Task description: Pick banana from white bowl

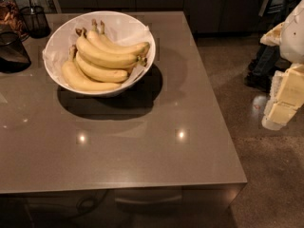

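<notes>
Several bananas (102,58) in white bowl (54,42), claw (281,109) far right

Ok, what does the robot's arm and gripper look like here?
The arm is a smooth, rounded white shell at the right edge. The gripper below it, over the floor beside the table, looks like blocky cream-white pieces. No cables or markings show.

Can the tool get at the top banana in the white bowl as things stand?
Likely yes. The tool sits right of the table, over the floor; nothing stands between it and the white bowl, and the top banana lies uncovered on the pile.
</notes>
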You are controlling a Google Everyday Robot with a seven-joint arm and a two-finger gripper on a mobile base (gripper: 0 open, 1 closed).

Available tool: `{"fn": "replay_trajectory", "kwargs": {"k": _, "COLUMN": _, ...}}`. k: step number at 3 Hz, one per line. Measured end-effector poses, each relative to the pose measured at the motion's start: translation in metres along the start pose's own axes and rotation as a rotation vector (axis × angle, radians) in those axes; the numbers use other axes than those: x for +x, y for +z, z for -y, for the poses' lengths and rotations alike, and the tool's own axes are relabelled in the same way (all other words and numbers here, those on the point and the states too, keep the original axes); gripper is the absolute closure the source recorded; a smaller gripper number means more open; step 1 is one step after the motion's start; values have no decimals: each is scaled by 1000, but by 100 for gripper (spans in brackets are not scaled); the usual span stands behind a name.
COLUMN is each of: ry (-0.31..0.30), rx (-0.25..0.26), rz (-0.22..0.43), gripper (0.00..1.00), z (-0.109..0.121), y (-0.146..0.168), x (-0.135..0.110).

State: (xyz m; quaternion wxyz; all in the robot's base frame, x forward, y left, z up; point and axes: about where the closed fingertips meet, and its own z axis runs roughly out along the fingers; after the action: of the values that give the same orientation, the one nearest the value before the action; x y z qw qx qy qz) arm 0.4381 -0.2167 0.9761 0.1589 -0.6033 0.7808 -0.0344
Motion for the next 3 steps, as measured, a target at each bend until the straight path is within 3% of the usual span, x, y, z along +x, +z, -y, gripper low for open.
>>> {"fn": "replay_trajectory", "kwargs": {"k": 1, "ry": 0, "rx": 0, "rz": 0, "gripper": 0, "z": 0, "y": 0, "x": 0}}
{"fn": "replay_trajectory", "kwargs": {"k": 2, "ry": 20, "rx": -40, "rz": -25, "gripper": 0, "z": -3, "y": 2, "x": -17}}
{"fn": "replay_trajectory", "kwargs": {"k": 3, "ry": 10, "rx": -73, "rz": -71, "gripper": 0, "z": 0, "y": 9, "x": -55}}
